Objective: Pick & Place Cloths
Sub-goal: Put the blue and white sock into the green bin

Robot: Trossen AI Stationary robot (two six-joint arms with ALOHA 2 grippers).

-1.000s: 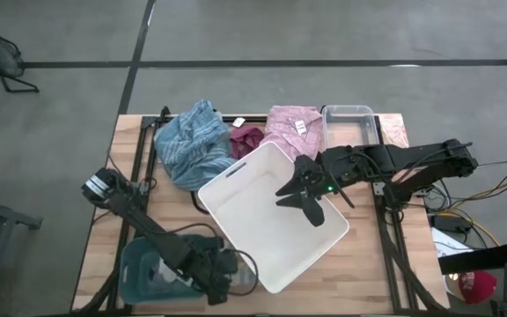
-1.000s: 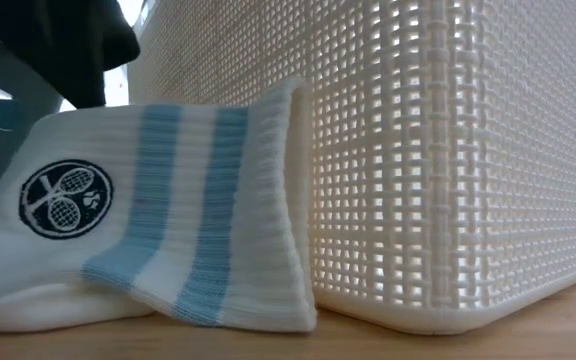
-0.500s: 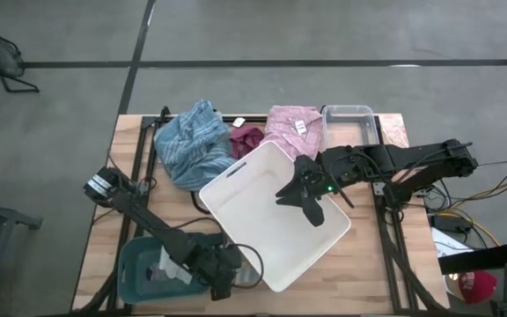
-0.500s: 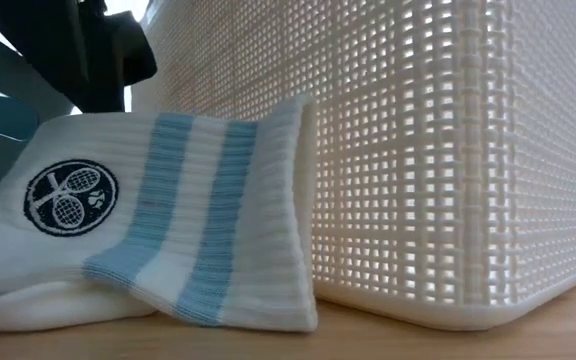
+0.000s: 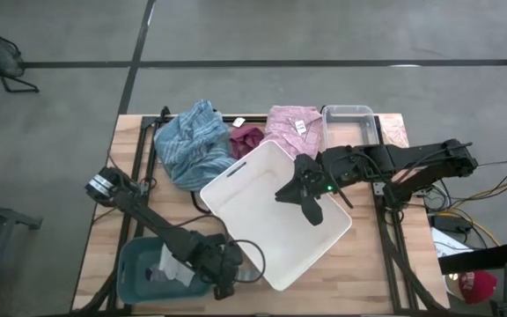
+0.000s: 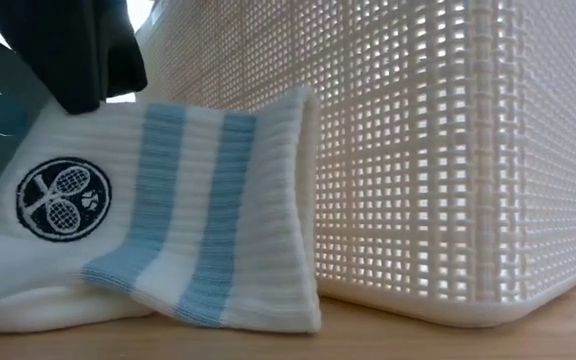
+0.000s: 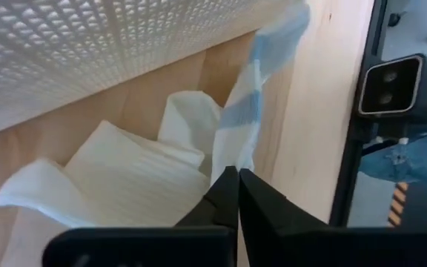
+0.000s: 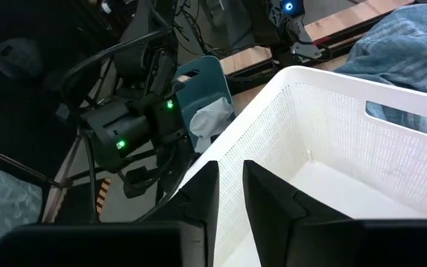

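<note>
1. High view: a white basket [image 5: 275, 216] sits tilted in the middle of the wooden worktop [image 5: 372, 264]. Behind it lie the blue striped cloth [image 5: 192, 141], the maroon cloth [image 5: 246, 138] and the pink cloth [image 5: 290, 128] with its white tag, and a clear bin [image 5: 352, 123] stands beside the pink one. A teal bin [image 5: 152, 269] at the near left corner holds a pale cloth. The left claw [image 5: 227, 280] is low between the teal bin and the basket's near corner. The right claw [image 5: 304, 198] hangs over the basket's inside.

2. Low view: a white sock [image 6: 158, 215] with light blue stripes and a round racket emblem leans against the basket's mesh wall [image 6: 438, 150], its lower edge on the worktop. A dark part of the left arm shows above the sock.

3. Left wrist view: the left claw [image 7: 237, 194] is clenched on a fold of the white sock [image 7: 124, 185], whose blue-striped end [image 7: 265, 67] rises beside the basket wall [image 7: 87, 44].

4. Right wrist view: the right claw [image 8: 230, 194] has its fingers [image 8: 202, 194] nearly together with a narrow gap, holding nothing, above the basket rim [image 8: 273, 89]. The teal bin [image 8: 202, 100] and the blue striped cloth [image 8: 406, 44] show beyond it.
</note>
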